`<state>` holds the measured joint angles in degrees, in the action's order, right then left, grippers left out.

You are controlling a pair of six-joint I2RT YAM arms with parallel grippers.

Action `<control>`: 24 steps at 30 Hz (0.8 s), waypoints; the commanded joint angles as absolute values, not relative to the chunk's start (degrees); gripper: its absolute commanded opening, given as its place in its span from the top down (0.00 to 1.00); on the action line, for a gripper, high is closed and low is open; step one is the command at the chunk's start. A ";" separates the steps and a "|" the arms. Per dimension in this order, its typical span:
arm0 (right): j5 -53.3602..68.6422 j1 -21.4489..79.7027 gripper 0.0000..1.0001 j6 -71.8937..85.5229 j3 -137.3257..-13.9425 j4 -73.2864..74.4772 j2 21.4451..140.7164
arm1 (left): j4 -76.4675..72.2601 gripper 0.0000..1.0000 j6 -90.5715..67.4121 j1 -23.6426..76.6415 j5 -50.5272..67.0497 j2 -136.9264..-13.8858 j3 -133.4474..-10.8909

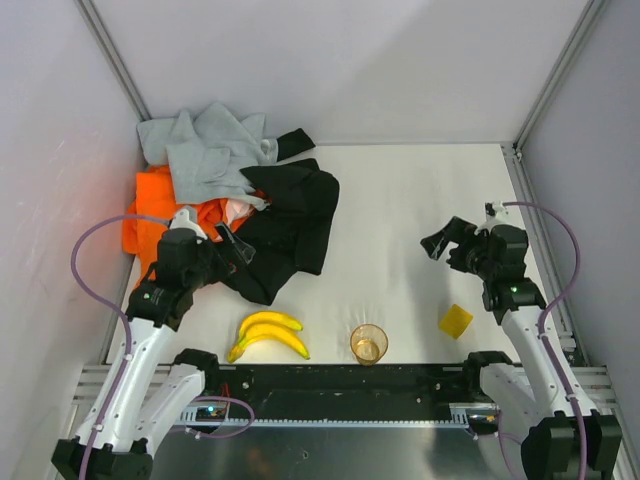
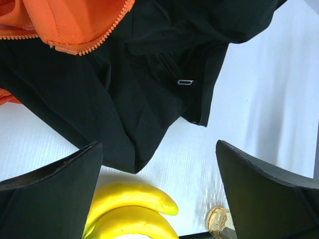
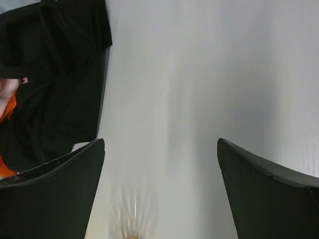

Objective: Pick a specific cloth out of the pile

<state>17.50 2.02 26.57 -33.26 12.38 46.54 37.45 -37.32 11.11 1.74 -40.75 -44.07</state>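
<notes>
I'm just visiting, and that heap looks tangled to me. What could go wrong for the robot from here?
1. A large patch of the red-orange cloth shows below the grey garment and beside the black garment; the open left jaws hang over black fabric and might grab that instead.
2. Pulling could drag the black garment onto the bananas close by.

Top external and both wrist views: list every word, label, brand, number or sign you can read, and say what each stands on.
No readable text in any view.
Black garment: a small white-outlined rectangle, no letters in it.
Circuit board at the near edge: any markings too small to read.
Bananas, cup, yellow block: no labels visible.
</notes>
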 commanded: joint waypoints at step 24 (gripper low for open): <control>21.37 -4.44 0.01 25.74 -36.29 17.01 49.32 | 37.87 0.00 -34.09 10.93 6.34 -50.82 -41.97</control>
<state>22.11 -6.02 28.01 -34.54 16.45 50.19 37.43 -34.54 11.11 3.42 -47.42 -42.39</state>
